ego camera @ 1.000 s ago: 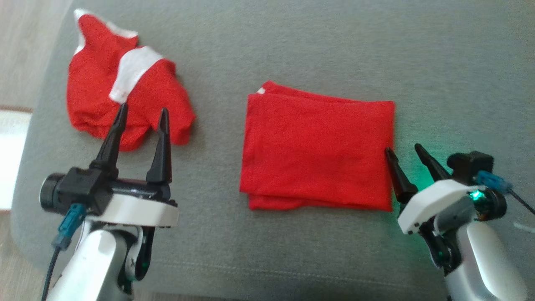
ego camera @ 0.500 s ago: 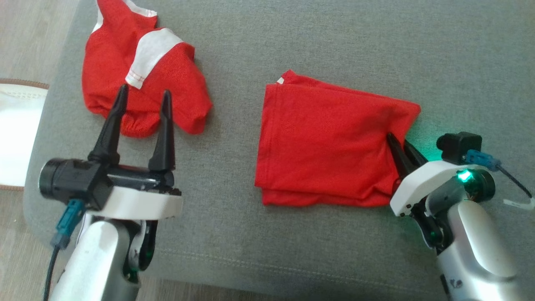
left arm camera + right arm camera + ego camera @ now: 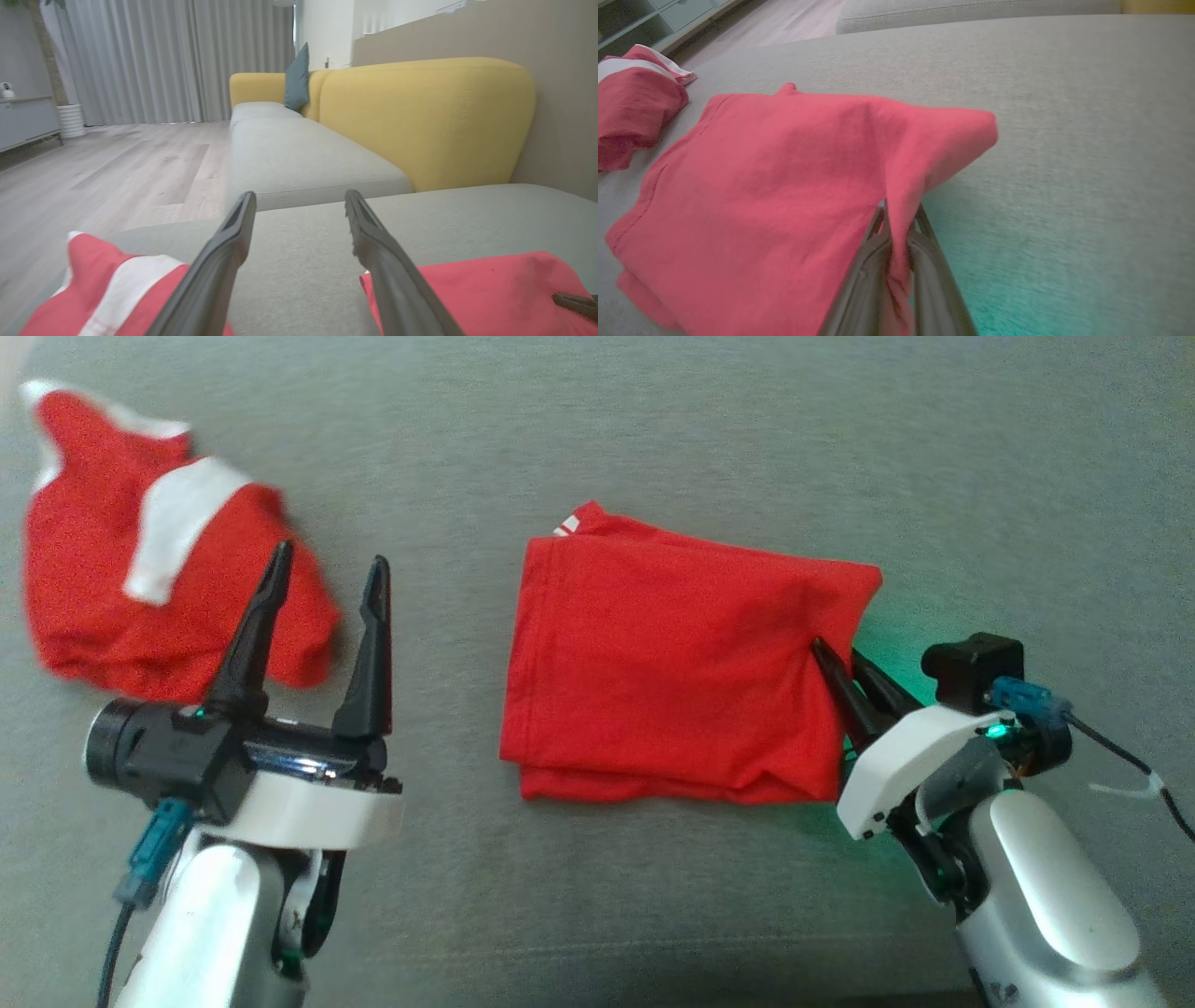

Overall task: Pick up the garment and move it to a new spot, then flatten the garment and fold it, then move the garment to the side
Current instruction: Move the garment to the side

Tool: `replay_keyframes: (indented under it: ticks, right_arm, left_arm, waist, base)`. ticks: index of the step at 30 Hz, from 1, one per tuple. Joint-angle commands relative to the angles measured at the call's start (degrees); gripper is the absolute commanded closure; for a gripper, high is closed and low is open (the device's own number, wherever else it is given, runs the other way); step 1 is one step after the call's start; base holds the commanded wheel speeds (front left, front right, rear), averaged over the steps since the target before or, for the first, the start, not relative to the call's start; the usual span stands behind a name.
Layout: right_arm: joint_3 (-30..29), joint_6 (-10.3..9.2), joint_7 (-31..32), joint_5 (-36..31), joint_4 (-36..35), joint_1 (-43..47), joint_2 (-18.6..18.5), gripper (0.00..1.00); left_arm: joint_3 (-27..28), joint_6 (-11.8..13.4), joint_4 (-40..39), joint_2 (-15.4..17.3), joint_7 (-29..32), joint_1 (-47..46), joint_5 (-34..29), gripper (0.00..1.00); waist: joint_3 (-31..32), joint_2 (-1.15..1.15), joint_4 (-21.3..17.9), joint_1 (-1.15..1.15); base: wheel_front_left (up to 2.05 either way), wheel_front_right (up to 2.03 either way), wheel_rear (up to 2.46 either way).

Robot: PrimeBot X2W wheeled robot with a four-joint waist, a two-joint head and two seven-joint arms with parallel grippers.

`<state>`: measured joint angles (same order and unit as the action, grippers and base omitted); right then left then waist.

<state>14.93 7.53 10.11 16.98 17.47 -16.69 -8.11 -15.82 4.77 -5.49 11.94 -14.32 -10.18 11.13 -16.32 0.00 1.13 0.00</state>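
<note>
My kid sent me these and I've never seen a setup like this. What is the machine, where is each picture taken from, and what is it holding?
It is a robot with two arms, each ending in a two-fingered gripper. One picture looks down from its head; the other two come from cameras on its wrists, looking along the fingers. It works over a grey cushion. On it lie a folded red garment and, to the left, a crumpled red and white garment. The right gripper is shut on the folded garment's right edge, lifting that edge a little. The left gripper is open and holds nothing.
</note>
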Motion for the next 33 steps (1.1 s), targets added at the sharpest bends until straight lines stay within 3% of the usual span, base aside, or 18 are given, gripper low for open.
replay_keyframes:
  ticks: [1,9,14,15,24,33]
  right_arm:
    - [1.4,-0.04,-0.1,-0.1,-2.2,-1.0,-0.7,1.00]
    - [3.5,-0.04,-0.6,0.0,-2.7,-5.7,-4.8,1.00]
    - [0.9,-0.04,-0.3,-1.0,-3.4,-8.5,-11.0,1.00]
    - [-0.7,-0.04,0.2,-1.3,-4.0,-9.7,-13.7,1.00]
    - [-7.6,-0.04,6.4,-2.5,-10.7,-15.2,-24.3,1.00]
    - [-12.3,-0.04,11.8,-3.6,-13.9,-17.6,-28.3,1.00]
  left_arm:
    - [2.2,-0.3,-2.2,0.7,-0.7,-1.7,-0.6,0.00]
    - [1.2,-2.0,-2.9,2.2,-0.6,-3.9,-2.2,0.00]
    - [0.4,-3.0,-3.9,3.4,0.4,-6.1,-3.0,0.00]
    - [0.2,-3.3,-4.3,3.7,0.8,-7.0,-3.3,0.00]
    - [-0.9,-4.0,-5.8,4.3,1.7,-10.4,-4.0,0.00]
    - [-1.7,-4.7,-4.6,3.3,0.5,-13.1,-3.3,0.00]
  waist:
    - [-0.6,0.00,-4.2,0.00]
    - [-5.1,0.00,-12.9,0.00]
    - [-8.1,0.00,-16.1,0.00]
    - [-9.2,0.00,-16.8,0.00]
    - [-14.0,0.00,-17.1,0.00]
    - [-17.1,0.00,-15.1,0.00]
  base:
    - [0.00,0.00,0.00]
    - [0.00,0.00,0.00]
    - [0.00,0.00,0.00]
    - [0.00,0.00,0.00]
    - [0.00,0.00,0.00]
    - [0.00,0.00,0.00]
